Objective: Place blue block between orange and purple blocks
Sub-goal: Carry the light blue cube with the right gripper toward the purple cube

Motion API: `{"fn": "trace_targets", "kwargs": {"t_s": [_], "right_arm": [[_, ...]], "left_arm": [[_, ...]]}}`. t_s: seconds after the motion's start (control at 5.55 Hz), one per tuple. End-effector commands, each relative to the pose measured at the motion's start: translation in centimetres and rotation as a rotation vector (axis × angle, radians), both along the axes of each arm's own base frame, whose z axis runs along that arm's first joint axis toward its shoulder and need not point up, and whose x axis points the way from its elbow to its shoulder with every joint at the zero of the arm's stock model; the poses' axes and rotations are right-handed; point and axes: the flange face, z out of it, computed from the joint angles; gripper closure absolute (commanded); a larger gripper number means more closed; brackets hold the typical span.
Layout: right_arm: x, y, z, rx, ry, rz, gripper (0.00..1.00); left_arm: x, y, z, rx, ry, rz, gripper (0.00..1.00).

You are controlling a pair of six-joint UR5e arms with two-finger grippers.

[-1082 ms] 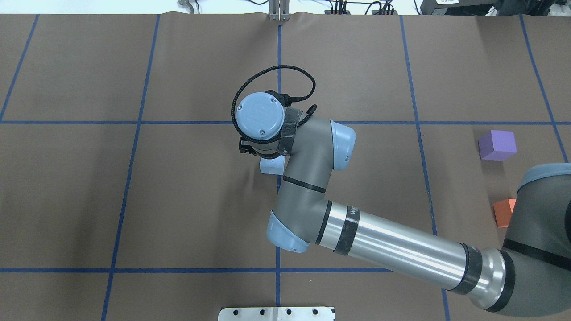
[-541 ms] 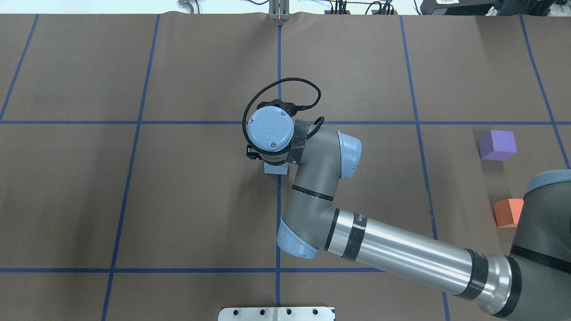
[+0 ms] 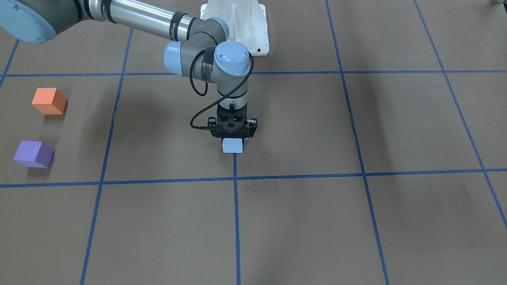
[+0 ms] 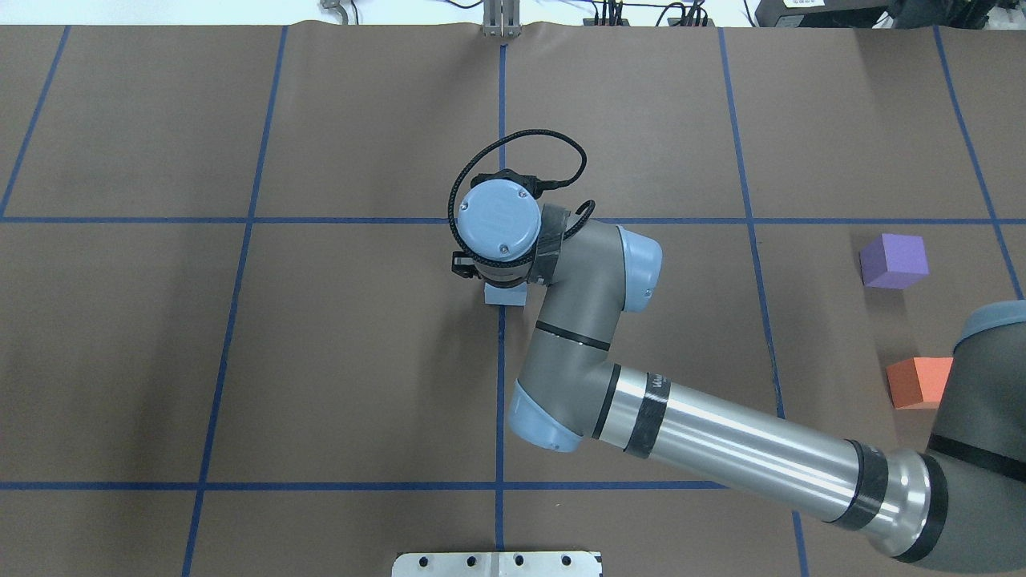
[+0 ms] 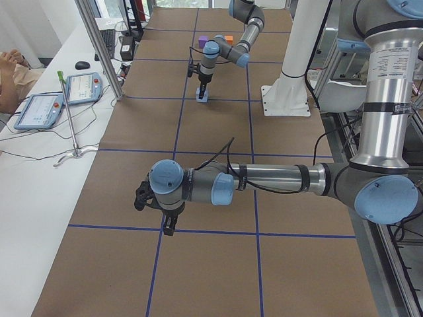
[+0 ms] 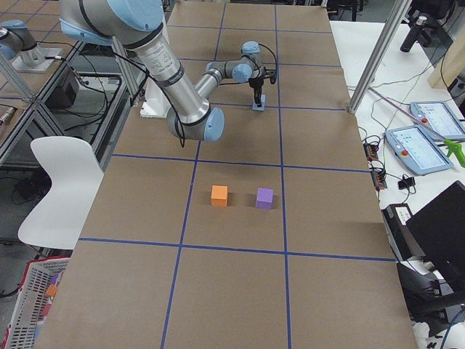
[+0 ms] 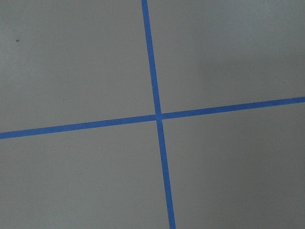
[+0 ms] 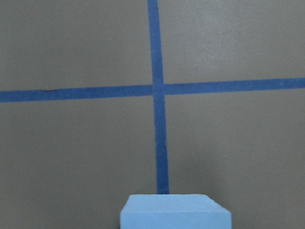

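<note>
My right gripper (image 3: 233, 137) points straight down near the table's middle and is shut on the light blue block (image 3: 232, 146), which hangs just over a blue tape line. The block also shows in the overhead view (image 4: 506, 295) and at the bottom of the right wrist view (image 8: 175, 212). The orange block (image 4: 918, 383) and the purple block (image 4: 894, 260) sit apart from each other on the table's far right, with a gap between them. My left gripper (image 5: 168, 224) shows only in the exterior left view, so I cannot tell if it is open or shut.
Brown paper with a blue tape grid (image 4: 240, 220) covers the table. The white robot base (image 3: 237, 23) stands at the robot's edge. Tablets (image 5: 39, 109) and a metal post (image 5: 99, 46) stand on the side bench, where an operator's arm shows.
My right gripper has moved a little to the right and toward the far side, and the blue block has moved with it. The orange and purple blocks have not moved.
</note>
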Motion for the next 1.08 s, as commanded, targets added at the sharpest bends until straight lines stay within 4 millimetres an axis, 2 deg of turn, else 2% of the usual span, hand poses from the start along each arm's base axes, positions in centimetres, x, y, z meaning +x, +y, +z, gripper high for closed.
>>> {"fn": "trace_targets", "kwargs": {"t_s": [0.0,0.18,0.36,0.54,0.72,0.9], "right_arm": [[13.5,-5.6,5.3,0.008,-0.027,-0.045,0.92],[23.9,-7.9,9.2,0.042,-0.038,-0.088,0.92],[32.2,-9.6,13.3,0.053,-0.038,-0.126,0.92],[37.6,-7.5,20.0,0.044,0.017,-0.137,0.92],[42.4,-3.9,23.4,0.040,0.040,-0.129,0.91],[44.7,0.2,24.7,0.006,0.044,-0.106,0.91]], "left_arm": [[-0.1,0.1,0.4,-0.012,-0.010,-0.002,0.00],[-0.3,0.0,0.5,-0.005,-0.052,-0.004,0.00],[-0.3,0.0,0.4,-0.001,-0.055,-0.004,0.00],[-0.4,0.0,0.3,0.001,-0.055,-0.004,0.00],[-0.3,0.0,0.2,0.003,-0.054,-0.003,0.00],[-0.3,-0.1,0.2,0.007,-0.052,-0.003,0.00]]}}
